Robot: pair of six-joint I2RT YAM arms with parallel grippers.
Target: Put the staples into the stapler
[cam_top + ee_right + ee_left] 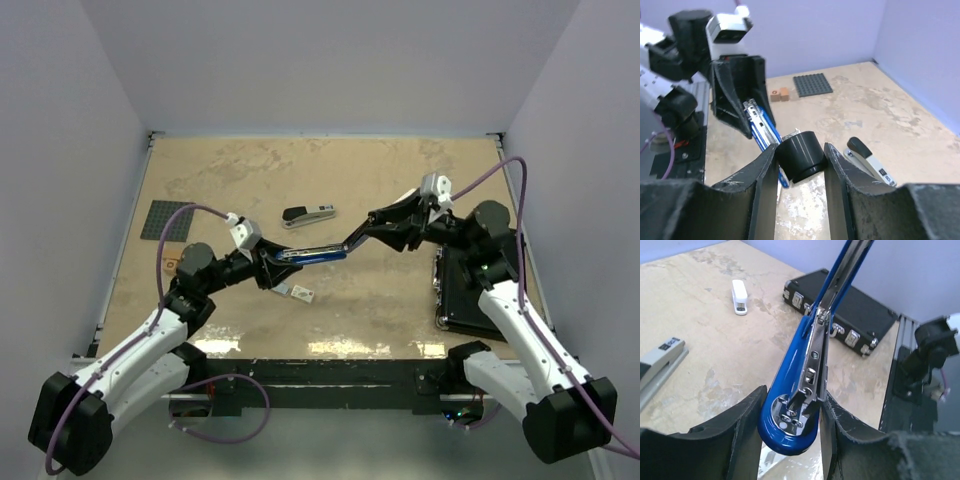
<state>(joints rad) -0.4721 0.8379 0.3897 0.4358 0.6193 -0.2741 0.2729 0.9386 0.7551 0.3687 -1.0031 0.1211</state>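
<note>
Nearest the lens, the left arm and right arm rise from the near edge and converge over mid-table. The table is a tan, worn board.

A black case lies flat at the right side, partly under the right arm. A grey studded plate lies flat near the left edge, well apart from both grippers.

The blue stapler is held off the surface, spanning between the two grippers. Its metal magazine channel is exposed along the top in the left wrist view. The left gripper is clamped on the rounded blue end, with a finger pressed against each side. The right gripper is closed on a black rounded piece at the stapler's opposite end, and both fingers touch it.

A second stapler, black over white, rests on the table just beyond the blue one, untouched.

The staples, a tiny whitish box, lie flat on the table just on the near side of the blue stapler. They are close to the left gripper but clear of both. No marking on the box is legible.

Two small brown blocks sit side by side next to the grey plate.
</note>
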